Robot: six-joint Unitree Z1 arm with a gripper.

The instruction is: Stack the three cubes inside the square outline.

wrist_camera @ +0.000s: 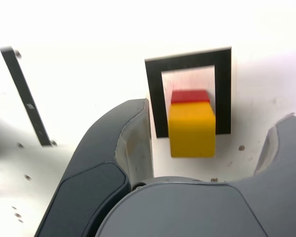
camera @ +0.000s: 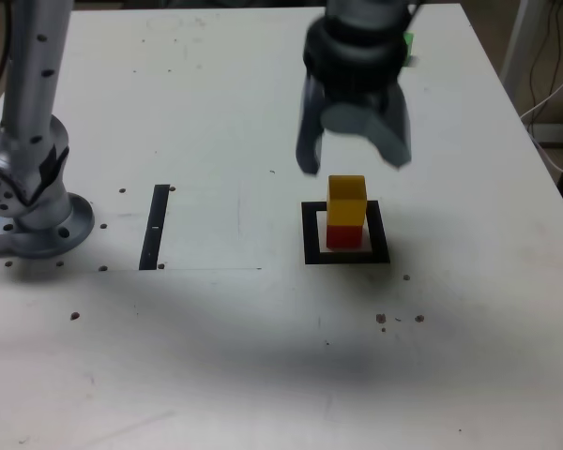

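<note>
A white worktop (camera: 216, 356), speckled with small dark marks, carries the scene. The square outline (camera: 311, 232) lies toward the exterior view's right, a thick black frame with a pale centre. Inside it stands the red cube (camera: 345, 235), with the yellow cube (camera: 346, 200) set squarely on top of it. The tool (camera: 355, 159) hangs just above the yellow cube with its jaws spread wide, touching neither block and holding nothing; the wrist view shows the two-cube stack in the gap between the jaws. The green cube (camera: 408, 45) is only partly visible behind the arm, near the worktop's far edge, well apart from the outline. A thin black strip (camera: 156, 227) lies toward the exterior view's left, near the arm's base (camera: 38, 220).
</note>
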